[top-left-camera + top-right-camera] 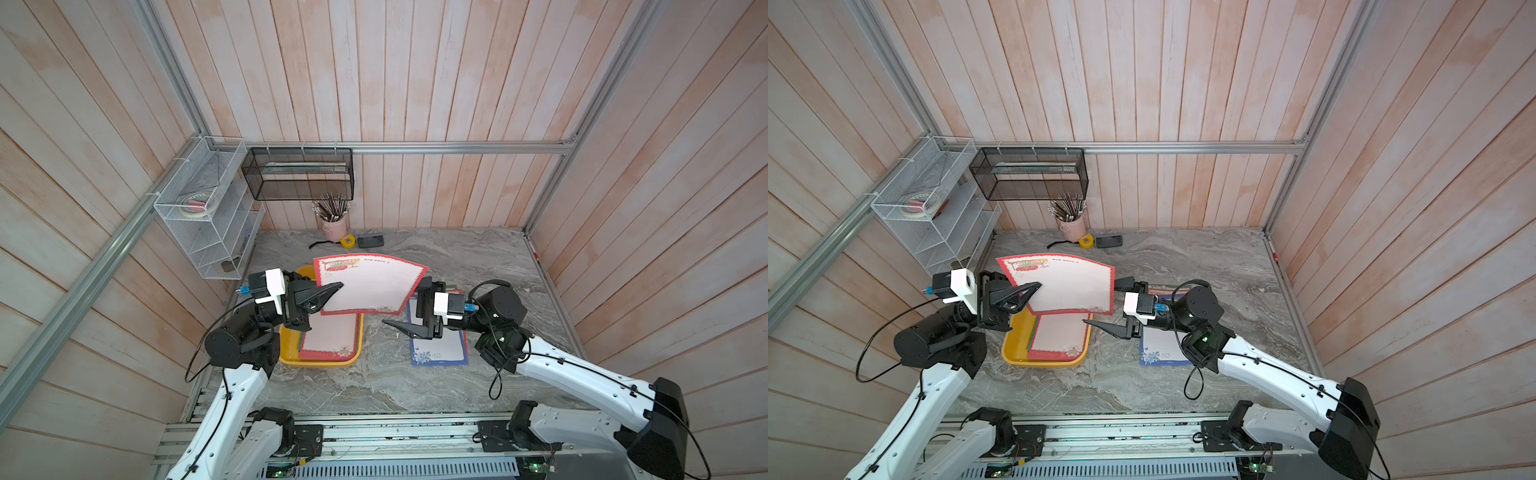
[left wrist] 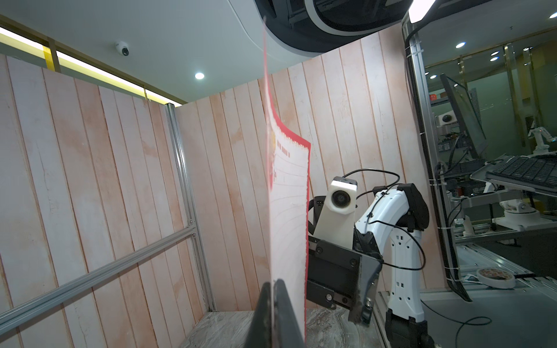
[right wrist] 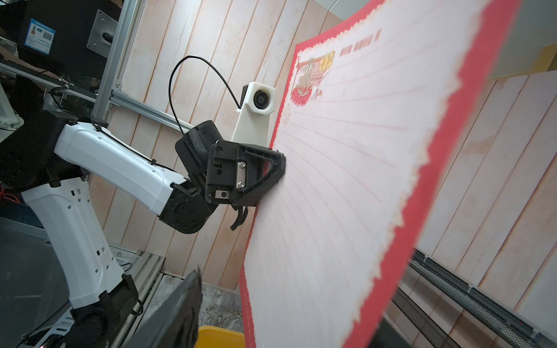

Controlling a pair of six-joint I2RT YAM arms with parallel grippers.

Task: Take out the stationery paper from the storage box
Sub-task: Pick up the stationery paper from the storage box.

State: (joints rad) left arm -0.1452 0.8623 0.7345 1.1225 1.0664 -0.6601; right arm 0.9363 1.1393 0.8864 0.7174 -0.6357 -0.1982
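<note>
1. Storage box (image 1: 320, 362), a shallow rectangular yellow plastic tray, sits on the grey marbled tabletop (image 1: 457, 266) under the left arm, with red-bordered sheets (image 1: 328, 338) lying flat inside
2. One red-bordered, pale pink stationery sheet (image 1: 370, 286) is out of the tray, held curved in the air above its far end, between the two grippers
3. A blue-bordered white sheet (image 1: 440, 349) lies flat on the tabletop beneath the right arm
4. Left gripper (image 1: 337, 286) is clamped tight on the raised sheet's near-left edge
5. Right gripper (image 1: 401, 304) stands wide open, one finger on either side of the raised sheet's right edge, gripping nothing
</note>
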